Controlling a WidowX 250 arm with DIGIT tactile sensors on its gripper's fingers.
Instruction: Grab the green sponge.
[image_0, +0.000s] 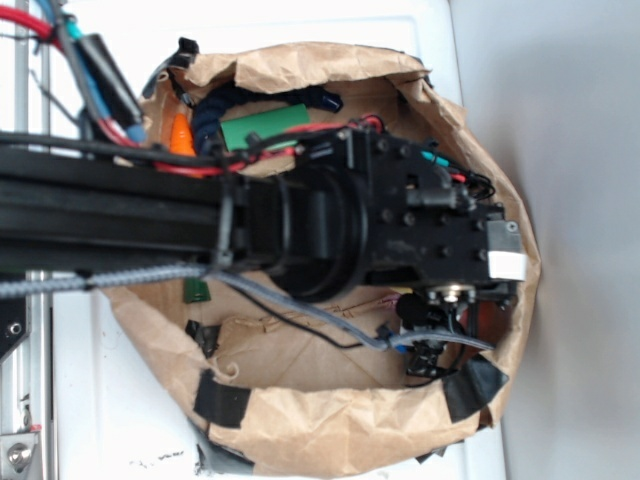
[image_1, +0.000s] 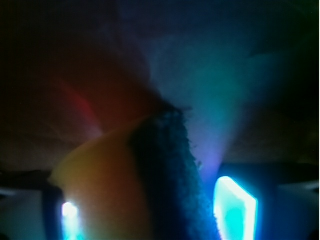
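Gripper (image_1: 150, 220) clenched on green sponge (image_1: 167, 175), yellow foam facing left, scouring side right; arm inside paper bag (image_0: 330, 425).

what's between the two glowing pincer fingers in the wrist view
The green sponge, standing on edge with its yellow foam to the left, fills the gap between the lit fingers. Only the wrist view shows this.

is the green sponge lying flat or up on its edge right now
On edge: in the wrist view the green sponge stands with its dark scouring face beside its yellow foam, between the glowing jaws.
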